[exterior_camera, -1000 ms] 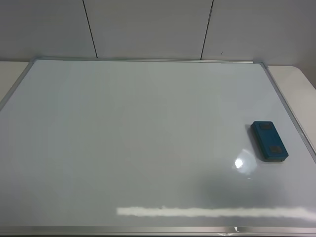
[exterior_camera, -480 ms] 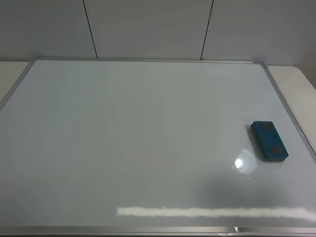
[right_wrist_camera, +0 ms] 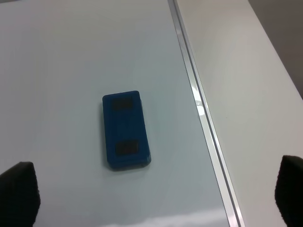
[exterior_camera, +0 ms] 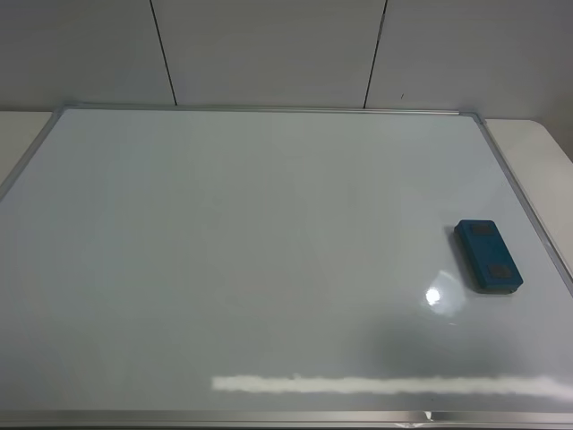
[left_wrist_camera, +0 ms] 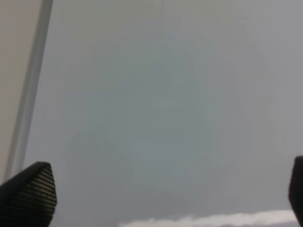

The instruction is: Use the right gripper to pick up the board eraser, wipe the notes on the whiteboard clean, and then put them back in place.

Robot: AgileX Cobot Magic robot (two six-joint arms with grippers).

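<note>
The whiteboard (exterior_camera: 224,260) is a large glossy white board with a thin silver frame and fills most of the high view. No red notes show on it in any view. The teal-blue board eraser (exterior_camera: 488,255) lies flat on the board near its right edge; it also shows in the right wrist view (right_wrist_camera: 125,129). My right gripper (right_wrist_camera: 154,194) is open and empty, with only its black fingertips (right_wrist_camera: 19,189) showing. My left gripper (left_wrist_camera: 163,191) is open and empty over bare board. Neither arm shows in the high view.
The board's frame runs close beside the eraser (right_wrist_camera: 203,118), with the beige table surface (right_wrist_camera: 251,94) beyond it. A grey panelled wall (exterior_camera: 269,49) stands behind the board. A bright strip of glare (exterior_camera: 385,383) lies along the board's front.
</note>
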